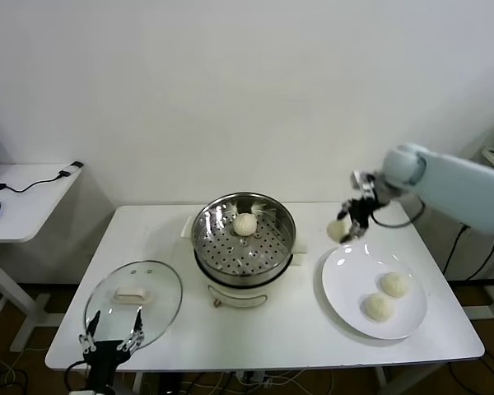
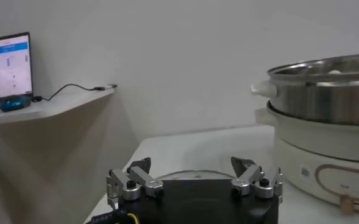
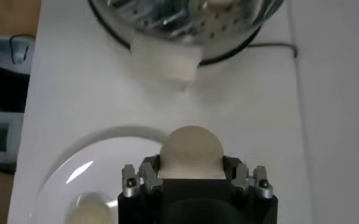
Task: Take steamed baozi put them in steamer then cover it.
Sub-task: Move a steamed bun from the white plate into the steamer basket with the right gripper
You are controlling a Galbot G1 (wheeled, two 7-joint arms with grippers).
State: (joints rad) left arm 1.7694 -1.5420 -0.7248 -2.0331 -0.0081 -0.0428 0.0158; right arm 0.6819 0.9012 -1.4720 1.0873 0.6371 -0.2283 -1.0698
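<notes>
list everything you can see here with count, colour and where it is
buns: four, cream-white; one in the steamer, two on the plate, one held in the right hand
steamer: one, shiny steel pot on a white base, middle of the table
lid: one, clear glass with cream handle, on the table left of the steamer
plate: one, white, right side of the table
table: one, white, in front of the robot
side desk: one, white, far left, with a cable, a blue item and a lit screen
left hand: black, open, at the near edge by the lid
right hand: black, shut on a bun, lifted above the far edge of the plate
</notes>
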